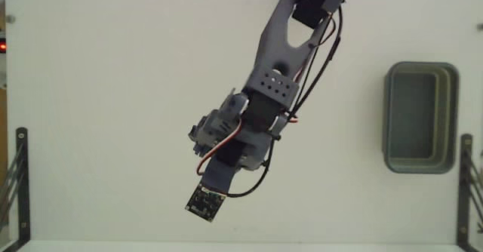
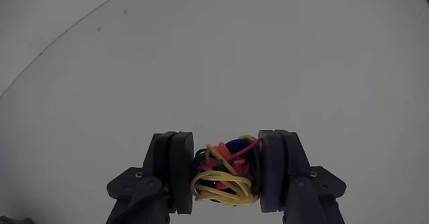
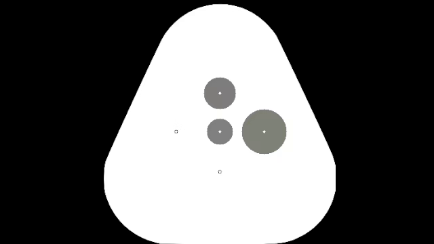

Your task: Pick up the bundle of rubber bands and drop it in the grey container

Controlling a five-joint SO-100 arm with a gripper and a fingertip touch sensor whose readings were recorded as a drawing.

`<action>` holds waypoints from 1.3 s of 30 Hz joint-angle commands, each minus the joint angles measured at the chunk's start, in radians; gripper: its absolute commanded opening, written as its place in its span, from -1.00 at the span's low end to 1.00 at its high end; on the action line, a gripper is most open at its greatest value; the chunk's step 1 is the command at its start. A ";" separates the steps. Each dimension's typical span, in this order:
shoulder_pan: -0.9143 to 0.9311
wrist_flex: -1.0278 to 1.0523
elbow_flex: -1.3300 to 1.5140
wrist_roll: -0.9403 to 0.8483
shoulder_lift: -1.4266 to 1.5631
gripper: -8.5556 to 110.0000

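while the wrist view shows the gripper (image 2: pixel 226 177) clamped on the bundle of rubber bands (image 2: pixel 226 174), yellow loops bulging between both fingers (image 2: pixel 175 170) above the white table (image 2: pixel 268 63), the fixed view hides the bundle under the arm (image 1: pixel 264 101). only the fixed view shows the grey container (image 1: pixel 421 118), well apart at right.

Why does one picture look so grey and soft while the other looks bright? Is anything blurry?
Fixed view: evenly lit, table nearly washed out, faint shadows, tub slightly soft. Wrist view: dimmer and greyer, a curved edge crossing the upper left; the rubber bands in the gripper look fairly sharp, the background featureless.
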 commanded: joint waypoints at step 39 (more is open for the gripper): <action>-0.467 -0.008 0.102 0.003 0.157 0.08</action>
